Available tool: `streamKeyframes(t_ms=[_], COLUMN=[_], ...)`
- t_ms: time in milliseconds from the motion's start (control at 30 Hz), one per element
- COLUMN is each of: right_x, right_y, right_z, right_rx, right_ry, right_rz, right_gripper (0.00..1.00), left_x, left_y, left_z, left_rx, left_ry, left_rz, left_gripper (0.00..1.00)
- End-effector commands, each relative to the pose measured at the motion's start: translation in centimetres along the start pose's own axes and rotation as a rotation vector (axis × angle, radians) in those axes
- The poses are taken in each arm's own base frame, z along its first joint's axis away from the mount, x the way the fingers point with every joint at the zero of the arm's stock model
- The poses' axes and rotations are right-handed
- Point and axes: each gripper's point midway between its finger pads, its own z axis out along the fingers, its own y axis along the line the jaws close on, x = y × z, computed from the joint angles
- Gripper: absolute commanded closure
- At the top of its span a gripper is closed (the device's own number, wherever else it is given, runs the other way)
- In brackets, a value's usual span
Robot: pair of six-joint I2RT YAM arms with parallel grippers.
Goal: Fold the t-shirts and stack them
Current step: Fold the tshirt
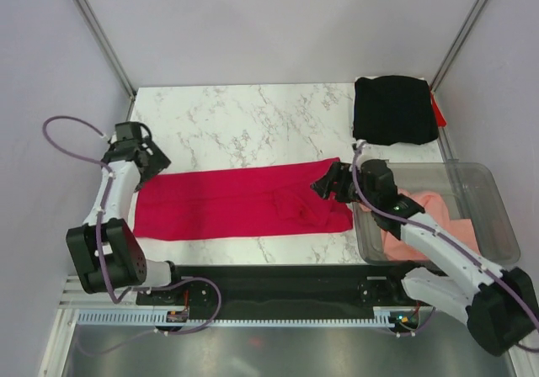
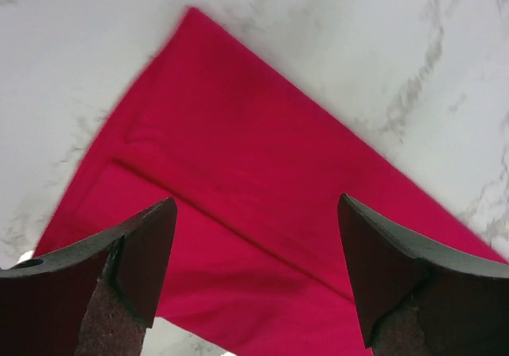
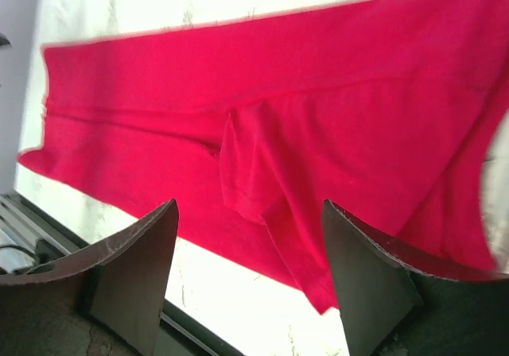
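Note:
The crimson red t-shirt [image 1: 236,202] lies flat as a long strip across the marble table, a sleeve folded onto its right part. It fills the left wrist view [image 2: 238,205] and the right wrist view [image 3: 302,118]. My left gripper [image 1: 154,160] is open and empty just above the strip's left end. My right gripper [image 1: 322,187] is open and empty above the strip's right end. The black t-shirt [image 1: 392,108] lies folded at the far right corner. The salmon-pink t-shirt [image 1: 425,217] lies bunched in the clear plastic bin [image 1: 493,200].
The clear bin stands at the right edge of the table, beside my right arm. A red scrap [image 1: 439,112] shows beside the black shirt. A black base rail [image 1: 278,280] runs along the near table edge.

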Motion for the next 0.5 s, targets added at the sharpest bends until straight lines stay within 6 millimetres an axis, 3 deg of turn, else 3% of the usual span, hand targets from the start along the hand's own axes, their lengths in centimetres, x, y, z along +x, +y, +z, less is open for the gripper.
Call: streamKeyframes(t_ms=[0, 33, 67, 100, 200, 300, 400, 467], right_x=[1.9, 2.8, 2.9, 4.7, 7.5, 9.5, 10.8, 10.2], right_y=[0.1, -1.2, -0.7, -2.1, -4.8, -6.8, -7.6, -7.3], right_z=[3.1, 3.6, 4.2, 5.2, 6.2, 6.9, 8.5, 10.0], right_rx=[0.121, 0.201, 0.222, 0.283, 0.410, 0.499, 0.524, 0.493], right_ry=[0.095, 0.128, 0.146, 0.209, 0.289, 0.352, 0.414, 0.427], right_rz=[-0.012, -0.012, 0.004, 0.007, 0.055, 0.073, 0.071, 0.086], right_gripper=[0.21, 0.21, 0.21, 0.21, 0.20, 0.19, 0.17, 0.17], left_x=[2.7, 3.5, 4.5, 6.3, 9.6, 12.2, 13.9, 15.5], left_y=[-4.0, -4.4, -5.0, -5.7, -7.0, -6.5, -6.4, -6.7], left_z=[0.6, 0.9, 1.2, 1.7, 2.1, 3.2, 4.0, 4.6], left_rx=[0.056, 0.062, 0.069, 0.067, 0.043, -0.014, -0.028, -0.006], left_ry=[0.046, 0.071, 0.100, 0.144, 0.193, 0.267, 0.324, 0.390], left_rz=[0.148, 0.166, 0.183, 0.228, 0.346, 0.393, 0.395, 0.390], left_gripper=[0.11, 0.12, 0.12, 0.13, 0.13, 0.13, 0.13, 0.12])
